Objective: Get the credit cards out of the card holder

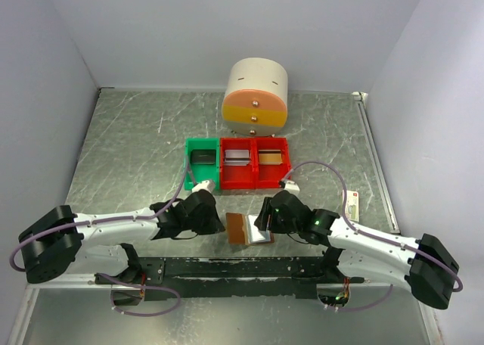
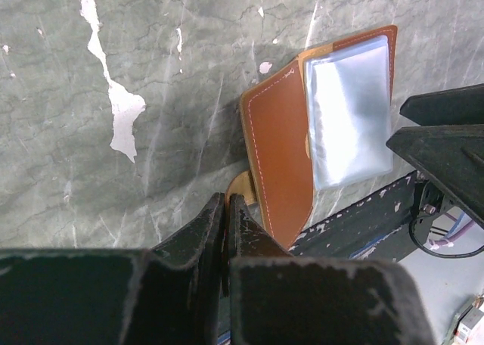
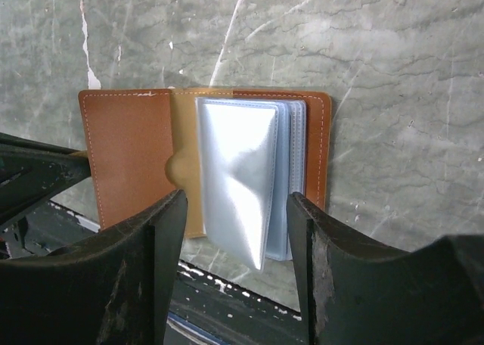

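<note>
One card holder (image 3: 136, 156) lies opened flat on the table (image 1: 136, 148), close to the near edge and midway between the two arms. Its brown cover faces up on the left. On the right a small stack of clear sleeves (image 3: 234, 171) fans up from the spine. The sleeves shine silver-white, so I cannot tell how many credit cards sit inside them.

There are two grippers. The right gripper (image 3: 236, 201) comes in from the near right, tilted down over the holder. Its jaws are parted, one finger on each side of the raised sleeves, pinching nothing. The left gripper (image 2: 227, 209) reaches in low from the near left with its fingers pressed together. The tips are just beside the middle of the holder's left edge, and I cannot tell whether they touch it.

Farther back stand three bins in a row, one green bin (image 1: 188, 163) on the left and two red bins (image 1: 237, 177) to its right, each holding something small. One round cream and orange drawer unit (image 1: 255, 95) stands beyond them. One cream box (image 1: 353, 203) lies well to the right.
</note>
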Robot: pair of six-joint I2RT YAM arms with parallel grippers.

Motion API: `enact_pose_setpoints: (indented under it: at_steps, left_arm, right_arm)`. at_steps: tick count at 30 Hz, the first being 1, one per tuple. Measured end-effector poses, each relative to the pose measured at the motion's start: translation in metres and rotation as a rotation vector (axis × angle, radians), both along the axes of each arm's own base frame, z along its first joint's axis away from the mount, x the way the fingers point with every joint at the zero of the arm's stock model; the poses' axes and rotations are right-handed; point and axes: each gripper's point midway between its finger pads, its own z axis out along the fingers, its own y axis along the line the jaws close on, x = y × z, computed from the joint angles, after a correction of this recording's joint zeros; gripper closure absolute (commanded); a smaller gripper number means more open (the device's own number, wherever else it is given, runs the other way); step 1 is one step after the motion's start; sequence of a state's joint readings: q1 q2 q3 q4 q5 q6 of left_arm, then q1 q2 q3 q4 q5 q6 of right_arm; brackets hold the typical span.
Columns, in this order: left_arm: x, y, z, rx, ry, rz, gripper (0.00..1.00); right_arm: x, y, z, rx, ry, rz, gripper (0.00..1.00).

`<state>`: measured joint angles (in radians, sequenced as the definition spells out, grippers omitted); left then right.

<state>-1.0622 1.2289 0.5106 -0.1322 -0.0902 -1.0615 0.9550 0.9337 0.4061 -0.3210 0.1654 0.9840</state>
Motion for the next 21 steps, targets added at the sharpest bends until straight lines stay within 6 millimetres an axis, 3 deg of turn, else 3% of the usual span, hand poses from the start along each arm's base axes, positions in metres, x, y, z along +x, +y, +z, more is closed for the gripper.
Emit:
enact_pose_setpoints:
  at_steps: [9, 21]
  left_arm:
    - [0.001, -0.001, -0.001, 0.008, 0.0, -0.004, 0.93]
    - [0.001, -0.002, -0.004, 0.023, 0.006, -0.009, 0.93]
  right_arm:
    - [-0.005, 0.008, -0.01, 0.024, 0.04, 0.022, 0.46]
    - [-0.005, 0.031, 0.003, 0.131, 0.032, 0.073, 0.46]
